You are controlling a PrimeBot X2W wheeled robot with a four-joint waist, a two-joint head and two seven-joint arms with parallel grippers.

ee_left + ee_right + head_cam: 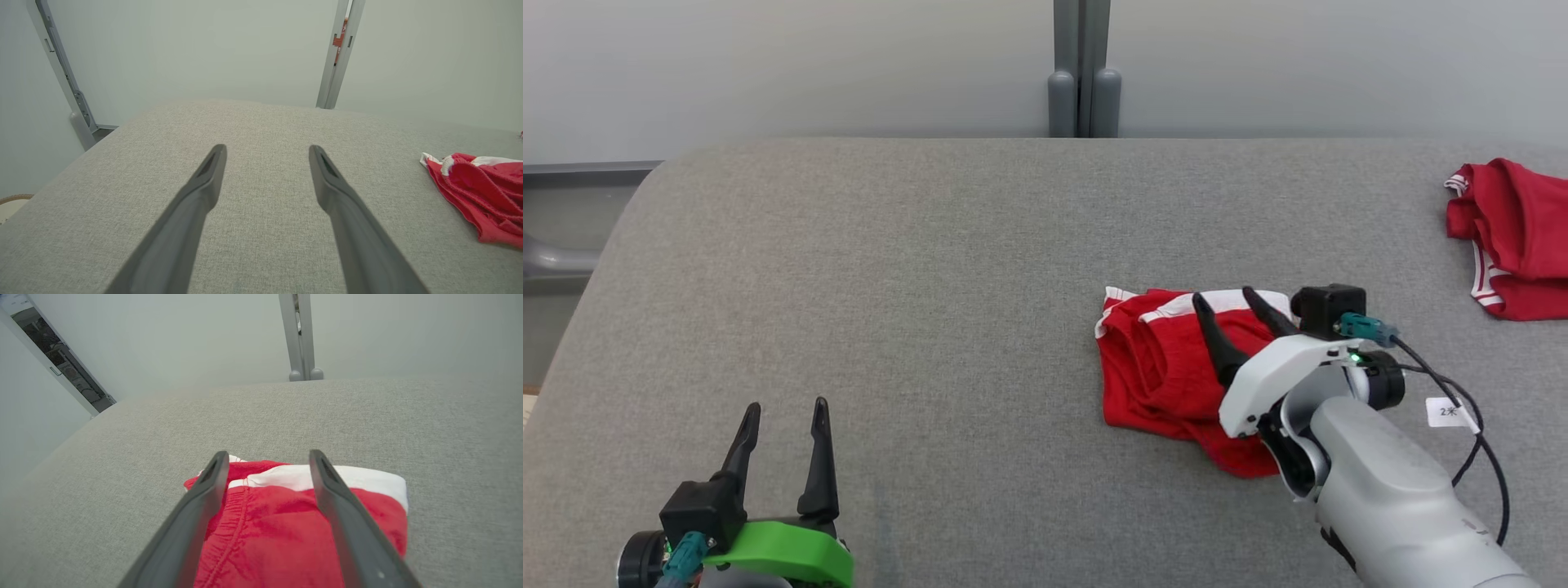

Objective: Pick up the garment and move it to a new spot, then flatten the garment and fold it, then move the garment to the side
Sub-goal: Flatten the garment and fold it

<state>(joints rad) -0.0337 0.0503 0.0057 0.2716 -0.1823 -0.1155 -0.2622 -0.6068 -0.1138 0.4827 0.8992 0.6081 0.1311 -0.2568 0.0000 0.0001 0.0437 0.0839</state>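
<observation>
A big grey soft table (890,286) sits before a pale wall with 1 grey post (1083,73). There are 2 red cloths. The red shorts (1152,367) lie right of the middle. The right gripper (1222,294) is over them, fingers wide, holding nothing. The head view shows the other red cloth (1515,237) at the far right edge. The left gripper (787,403) is wide too, over bare table. A white tag (1445,412) starts with 2; the rest is too small to read.

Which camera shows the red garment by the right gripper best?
Head view: nearly the whole red garment shows. Right wrist view gives its white-banded end close up; left wrist view, one edge.
</observation>
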